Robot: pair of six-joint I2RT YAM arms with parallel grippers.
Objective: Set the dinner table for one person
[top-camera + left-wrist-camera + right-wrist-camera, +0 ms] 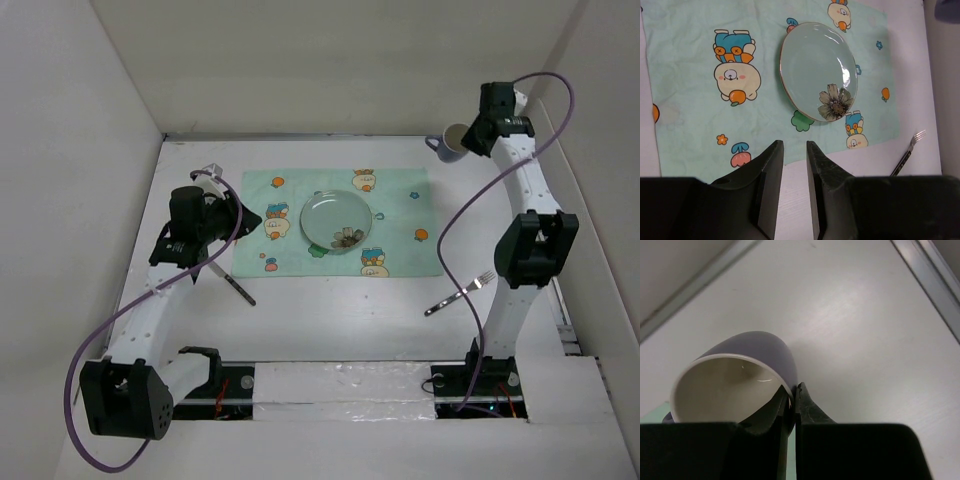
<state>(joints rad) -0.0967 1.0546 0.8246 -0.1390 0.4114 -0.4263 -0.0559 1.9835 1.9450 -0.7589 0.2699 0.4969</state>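
Two arms; right end effector [791,400] pinches mug [752,347] rim, upper right of the desk [330,325], so placing it is in hand; left end effector [795,150] hangs slightly spread, empty. Next likely calls for carrying it beside the mat [400,215]

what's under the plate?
The plate sits on the mint cartoon-print cloth, which lies on the dinner table. Whatever print is beneath the plate is covered.

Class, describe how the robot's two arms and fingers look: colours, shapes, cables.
Both the left arm and right arm have white links with boxy black joint housings. A purple cable loops along each. The fingers are matte black, tapered wedges.
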